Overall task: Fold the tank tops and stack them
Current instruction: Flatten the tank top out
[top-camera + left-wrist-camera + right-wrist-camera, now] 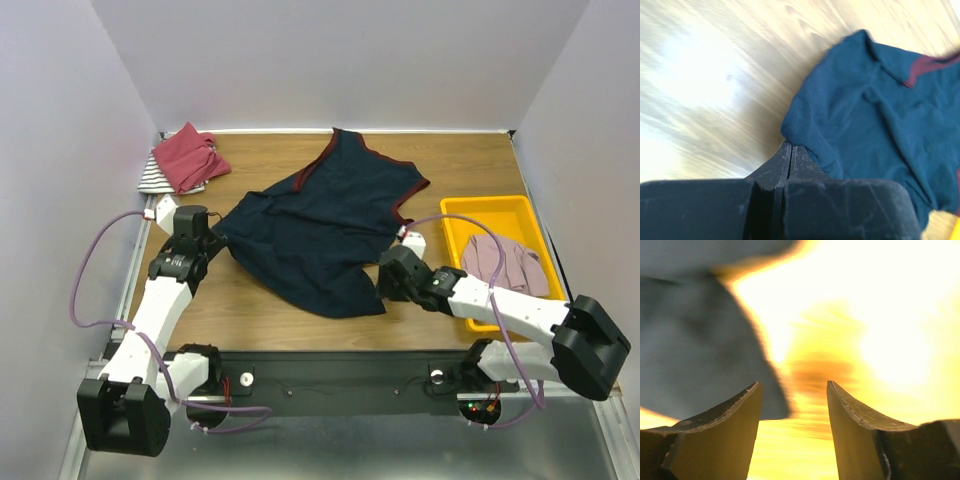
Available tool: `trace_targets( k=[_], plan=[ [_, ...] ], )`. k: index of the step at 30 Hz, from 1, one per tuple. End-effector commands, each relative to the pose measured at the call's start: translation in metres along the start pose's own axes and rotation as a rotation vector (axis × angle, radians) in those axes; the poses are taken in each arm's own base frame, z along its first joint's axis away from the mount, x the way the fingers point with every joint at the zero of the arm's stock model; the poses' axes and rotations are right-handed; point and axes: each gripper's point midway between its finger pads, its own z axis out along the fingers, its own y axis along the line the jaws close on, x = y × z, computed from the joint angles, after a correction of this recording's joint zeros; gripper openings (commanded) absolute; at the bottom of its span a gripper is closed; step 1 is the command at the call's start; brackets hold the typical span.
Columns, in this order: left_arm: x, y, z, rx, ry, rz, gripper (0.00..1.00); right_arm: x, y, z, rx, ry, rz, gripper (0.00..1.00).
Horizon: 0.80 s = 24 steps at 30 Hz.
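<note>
Left gripper (213,238), jaws shut, pinches the navy tank top (320,225) by its left corner. Right gripper (383,281) gapes wide just right of the near hem.

The large top (320,225) lies in the middle of the table (450,165). My left gripper (212,237) is at its left edge and my right gripper (380,283) at its near corner. Far left, an upper top (185,158) lies on a lower top (153,180). On the right, the tray (490,207) holds a fourth top (505,262).
</note>
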Motion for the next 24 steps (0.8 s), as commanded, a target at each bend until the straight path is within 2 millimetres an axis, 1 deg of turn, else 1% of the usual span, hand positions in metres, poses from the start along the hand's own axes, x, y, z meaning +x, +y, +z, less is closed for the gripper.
trace_targets(
  k=[1,2,4,7,11,20,24],
  plan=[
    [-0.012,0.009,-0.004,-0.009,-0.024,0.038,0.0,0.02,-0.031,-0.002,0.098,0.028,0.104,0.59],
    [-0.012,0.012,-0.003,-0.017,-0.02,0.036,0.0,0.023,-0.03,-0.001,0.09,0.042,0.112,0.59],
    [-0.008,0.011,-0.002,0.001,-0.002,0.038,0.0,0.03,-0.031,0.001,0.094,0.067,0.118,0.58],
    [-0.003,0.007,-0.001,0.03,0.017,0.037,0.0,0.032,-0.025,0.004,0.076,0.085,0.11,0.56],
    [0.003,0.007,0.0,0.042,0.033,0.038,0.0,0.039,-0.017,0.009,0.039,0.116,0.114,0.54],
    [0.007,0.005,-0.001,0.06,0.048,0.033,0.0,0.045,-0.006,0.007,-0.019,0.126,0.125,0.55],
    [0.007,0.005,-0.001,0.063,0.049,0.036,0.0,0.057,-0.005,0.012,-0.014,0.157,0.114,0.54]
  ],
)
